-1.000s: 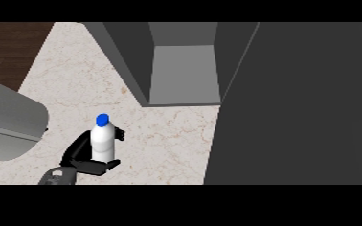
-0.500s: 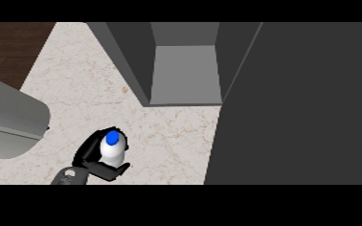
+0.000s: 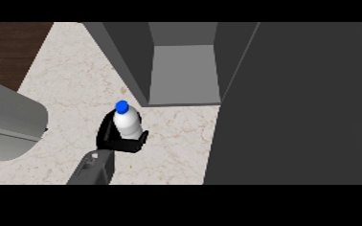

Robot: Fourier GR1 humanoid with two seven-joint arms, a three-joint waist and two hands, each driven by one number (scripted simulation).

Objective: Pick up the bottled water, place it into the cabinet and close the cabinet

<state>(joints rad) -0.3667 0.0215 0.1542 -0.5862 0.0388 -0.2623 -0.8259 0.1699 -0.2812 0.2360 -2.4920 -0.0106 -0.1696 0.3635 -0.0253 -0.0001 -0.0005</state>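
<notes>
Lower left of centre: left hand [image 3: 120, 141], fingers curled round the bottle [image 3: 128, 123], blue cap up, above the counter [image 3: 71, 91]. Probably light, rigid, smooth plastic; mid-body is the sensible hold. Centre top: cabinet [image 3: 182, 72], open. Right: its dark door [image 3: 290, 105]. Right hand not seen.

bottled water [image 3: 128, 122] base hidden by fingers [image 3: 107, 129]

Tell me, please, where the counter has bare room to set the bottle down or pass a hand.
Bare marble counter lies left of the cabinet, up to the wooden strip. More lies right of the robot hand holding the bottled water, before the open cabinet door. The cabinet floor is bare. It is crowded between the grey object at left and the hand.
</notes>
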